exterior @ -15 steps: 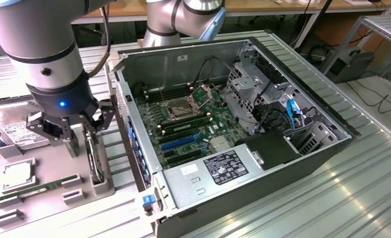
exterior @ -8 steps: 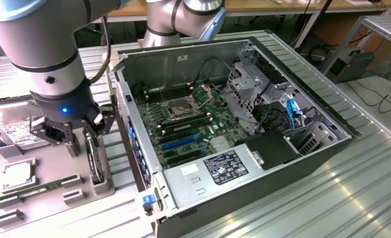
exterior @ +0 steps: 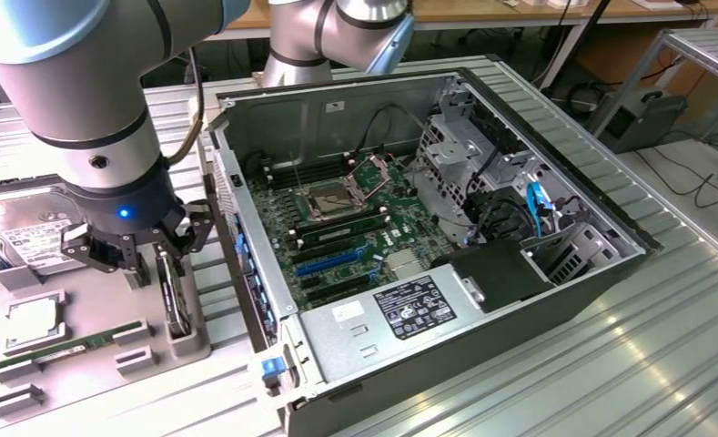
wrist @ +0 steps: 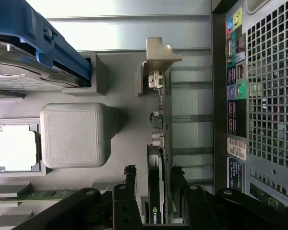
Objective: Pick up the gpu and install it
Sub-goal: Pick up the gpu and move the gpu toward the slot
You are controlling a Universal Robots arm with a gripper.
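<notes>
Gripper [exterior: 152, 257] low over grey holder tray [exterior: 85, 373], jaws part open, one finger each side of gpu [exterior: 174, 296], nothing pinched. Gpu stands on edge in tray slot, silvery bracket [wrist: 159, 55] at end farthest from gripper. Exterior view: open pc case [exterior: 517, 346] at 3 o'clock of gpu, hard drive [exterior: 25, 232] at 10 o'clock, memory stick [exterior: 67, 348] at 8 o'clock

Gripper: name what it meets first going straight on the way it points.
Probably the gpu, standing on edge in the gray tray directly under the open gripper; depth is unclear.
</notes>
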